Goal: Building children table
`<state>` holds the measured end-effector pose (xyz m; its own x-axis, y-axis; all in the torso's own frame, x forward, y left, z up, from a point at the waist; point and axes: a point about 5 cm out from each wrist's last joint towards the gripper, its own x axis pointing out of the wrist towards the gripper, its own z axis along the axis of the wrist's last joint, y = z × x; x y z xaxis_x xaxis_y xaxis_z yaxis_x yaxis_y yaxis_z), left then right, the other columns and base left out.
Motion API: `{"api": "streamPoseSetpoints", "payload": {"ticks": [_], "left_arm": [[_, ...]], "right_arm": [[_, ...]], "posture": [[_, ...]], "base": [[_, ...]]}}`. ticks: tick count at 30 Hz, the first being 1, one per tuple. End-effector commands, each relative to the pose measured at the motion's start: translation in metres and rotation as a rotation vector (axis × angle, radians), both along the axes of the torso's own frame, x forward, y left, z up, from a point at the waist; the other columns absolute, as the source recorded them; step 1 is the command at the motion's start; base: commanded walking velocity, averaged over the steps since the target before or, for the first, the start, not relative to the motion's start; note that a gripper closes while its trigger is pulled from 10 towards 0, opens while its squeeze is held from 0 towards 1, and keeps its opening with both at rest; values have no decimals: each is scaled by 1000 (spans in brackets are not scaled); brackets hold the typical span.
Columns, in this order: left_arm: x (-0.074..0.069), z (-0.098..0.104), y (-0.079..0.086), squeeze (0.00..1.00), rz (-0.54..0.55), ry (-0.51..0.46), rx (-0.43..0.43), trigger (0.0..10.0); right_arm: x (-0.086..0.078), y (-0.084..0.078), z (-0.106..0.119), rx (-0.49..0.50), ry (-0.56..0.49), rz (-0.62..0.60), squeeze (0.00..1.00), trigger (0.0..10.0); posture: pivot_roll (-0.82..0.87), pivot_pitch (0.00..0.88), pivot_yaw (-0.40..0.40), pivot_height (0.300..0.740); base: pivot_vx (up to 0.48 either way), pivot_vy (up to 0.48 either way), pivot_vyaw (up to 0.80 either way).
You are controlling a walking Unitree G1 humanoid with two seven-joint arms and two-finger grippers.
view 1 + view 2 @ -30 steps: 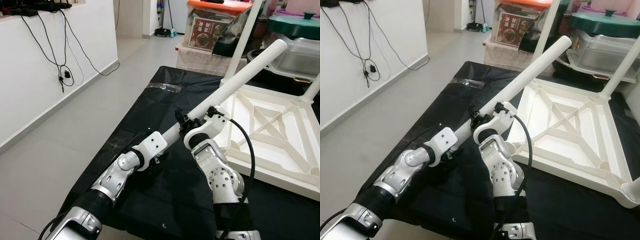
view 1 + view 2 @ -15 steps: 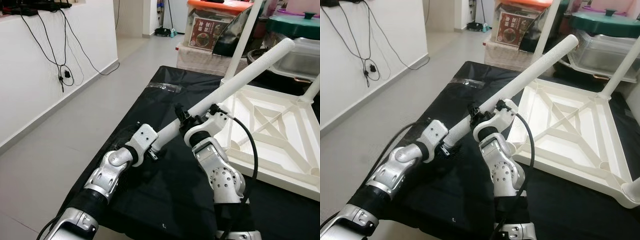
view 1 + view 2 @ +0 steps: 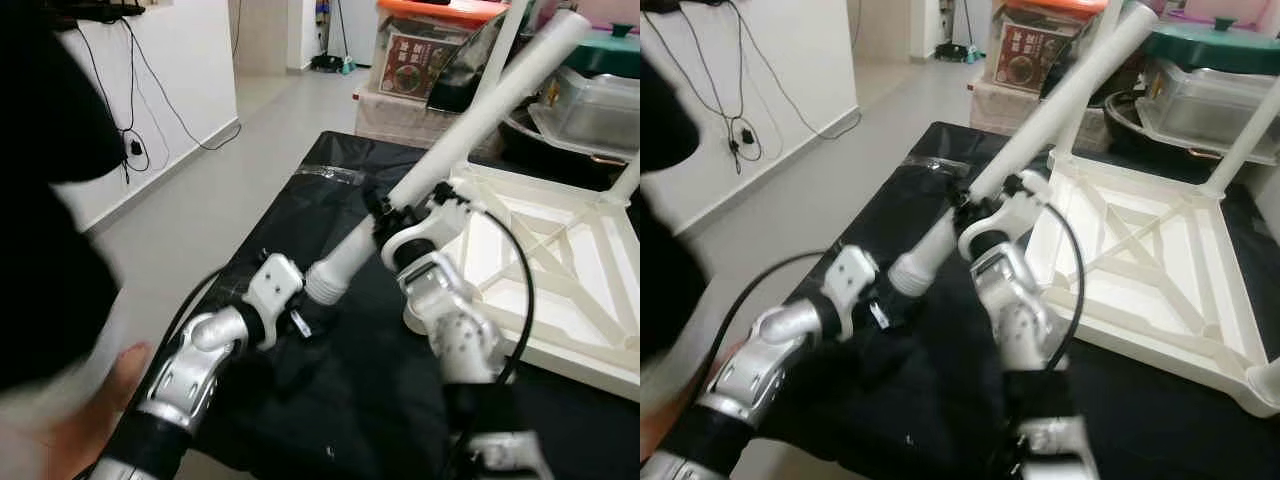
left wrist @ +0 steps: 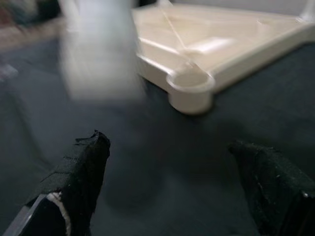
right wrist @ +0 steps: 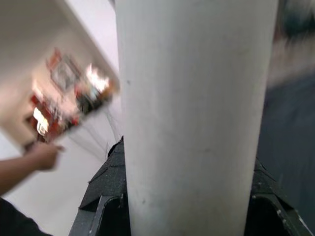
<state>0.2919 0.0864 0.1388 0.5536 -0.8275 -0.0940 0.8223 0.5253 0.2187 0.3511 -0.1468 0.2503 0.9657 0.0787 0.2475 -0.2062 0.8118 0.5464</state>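
A long white table leg (image 3: pixel 470 120) slants up from a ribbed lower end (image 3: pixel 325 280) toward the boxes at the back. My right gripper (image 3: pixel 385 212) is shut on it near that end; in the right wrist view the leg (image 5: pixel 192 98) stands between the fingers (image 5: pixel 106 196). My left gripper (image 4: pixel 172 157) is open and holds nothing, low over the black cloth just left of the leg's end. Ahead of it lies a round corner socket (image 4: pixel 189 88) of the upside-down white table top (image 3: pixel 560 260), which lies to the right.
Two fitted legs (image 3: pixel 500 50) stand up from the table top's far corners. Storage boxes (image 3: pixel 420 60) crowd the back. The black cloth (image 3: pixel 300 200) ends at grey floor on the left. A person's dark blurred shape and a hand (image 3: pixel 100 400) are close at my left.
My left gripper has let go of the leg's lower end and moved away to the left. The right gripper has tipped the leg steeper. A person has come into view at the left.
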Motion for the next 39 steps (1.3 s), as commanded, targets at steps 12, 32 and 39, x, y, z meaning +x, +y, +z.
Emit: {"api": "streamPoseSetpoints", "payload": {"ticks": [12, 32, 39], "left_arm": [[12, 6, 39, 0, 225, -30, -5, 10000], [-3, -8, 63, 0, 308, 27, 26, 10000], [-9, -11, 66, 0, 338, 40, 17, 10000]], "right_arm": [[-3, -54, 31, -294, -163, 22, 0, 0], [-7, -39, 13, -524, -185, 275, 0, 0], [-6, -38, 1, -623, -164, 325, 0, 0]], "posture": [[117, 0, -82, 740], [127, 0, -91, 740], [142, 0, -102, 740]], "base": [[0, 0, 0], [0, 0, 0], [0, 0, 0]]}}
